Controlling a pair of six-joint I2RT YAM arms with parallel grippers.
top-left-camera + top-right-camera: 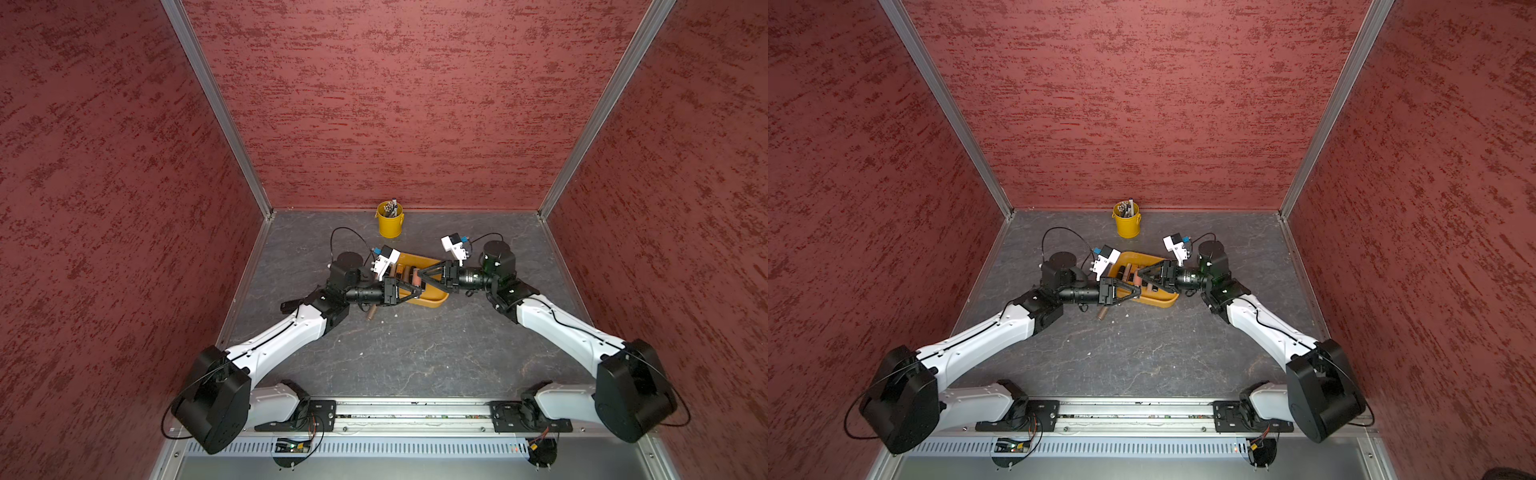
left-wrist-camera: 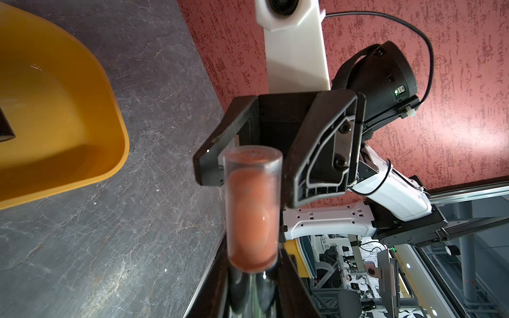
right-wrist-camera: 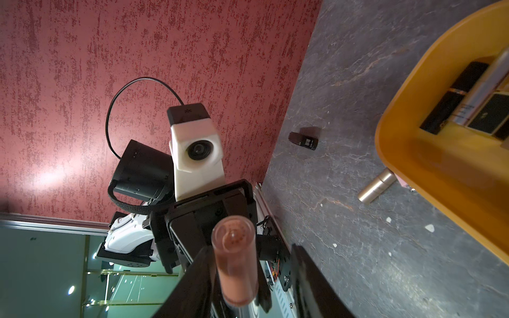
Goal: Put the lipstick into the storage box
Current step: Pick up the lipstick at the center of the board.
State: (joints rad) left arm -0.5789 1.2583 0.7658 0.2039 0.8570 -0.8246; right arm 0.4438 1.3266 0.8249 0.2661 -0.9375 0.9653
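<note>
A lipstick (image 2: 252,209), a clear tube of pink colour with a dark glossy cap, is held level above the yellow-orange storage box (image 1: 432,301). My left gripper (image 1: 419,291) is shut on the cap end. My right gripper (image 1: 419,275) faces it tip to tip, its open fingers standing on either side of the tube's clear end. In the right wrist view the lipstick (image 3: 235,264) lies against one finger (image 3: 192,286), and a gap shows before the other. Several dark lipsticks (image 3: 454,96) lie inside the storage box (image 3: 407,143).
A gold tube (image 1: 371,312) lies on the grey table against the storage box's left side, under my left gripper. A small dark brown piece (image 3: 303,139) lies further off near the wall. A yellow bucket (image 1: 390,222) of pens stands at the back wall.
</note>
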